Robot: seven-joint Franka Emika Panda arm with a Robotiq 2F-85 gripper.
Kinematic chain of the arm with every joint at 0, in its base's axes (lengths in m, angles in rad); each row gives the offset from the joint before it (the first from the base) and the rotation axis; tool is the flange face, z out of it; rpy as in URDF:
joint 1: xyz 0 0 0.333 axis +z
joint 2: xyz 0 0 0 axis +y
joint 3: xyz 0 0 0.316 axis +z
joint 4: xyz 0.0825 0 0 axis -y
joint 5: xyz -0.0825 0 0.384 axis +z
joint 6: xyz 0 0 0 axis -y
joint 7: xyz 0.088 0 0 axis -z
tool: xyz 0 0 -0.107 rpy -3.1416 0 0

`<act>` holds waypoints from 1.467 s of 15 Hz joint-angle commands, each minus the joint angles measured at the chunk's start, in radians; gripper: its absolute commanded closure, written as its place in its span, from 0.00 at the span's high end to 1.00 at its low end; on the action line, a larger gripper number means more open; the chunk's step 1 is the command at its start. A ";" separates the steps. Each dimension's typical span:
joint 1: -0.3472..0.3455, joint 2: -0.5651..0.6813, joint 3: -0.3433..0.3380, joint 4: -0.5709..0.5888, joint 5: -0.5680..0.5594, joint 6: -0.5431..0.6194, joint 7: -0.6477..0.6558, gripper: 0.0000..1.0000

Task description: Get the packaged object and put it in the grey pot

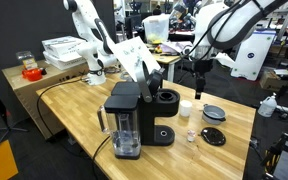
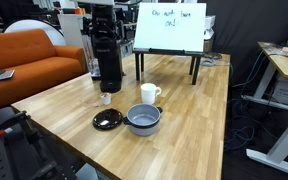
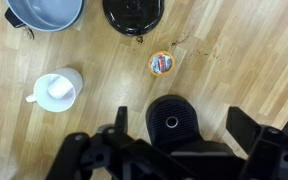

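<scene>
The claw (image 3: 176,118) gapes wide, empty; a round foil-lidded capsule (image 3: 161,63) lies just ahead on grained wood (image 3: 234,60); a shallow grey metal pot (image 3: 44,12) sits farther ahead, off to the side.

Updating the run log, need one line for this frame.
phase: pre-grasp | hand: open, empty, beside coffee machine | packaged object: on table near black disc | grey pot: packet not inside
</scene>
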 commanded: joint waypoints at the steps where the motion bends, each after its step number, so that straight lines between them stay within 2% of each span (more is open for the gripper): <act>1: -0.033 0.053 0.024 0.004 -0.014 0.050 -0.039 1.00; 5: -0.054 0.159 0.055 0.029 0.017 0.149 -0.079 1.00; 9: -0.079 0.279 0.082 0.078 -0.010 0.147 -0.065 1.00; 10: -0.073 0.246 0.083 0.043 -0.021 0.156 -0.036 1.00; 18: -0.076 0.254 0.093 0.055 -0.021 0.175 -0.030 1.00; 22: -0.061 0.272 0.090 0.066 -0.098 0.210 -0.037 1.00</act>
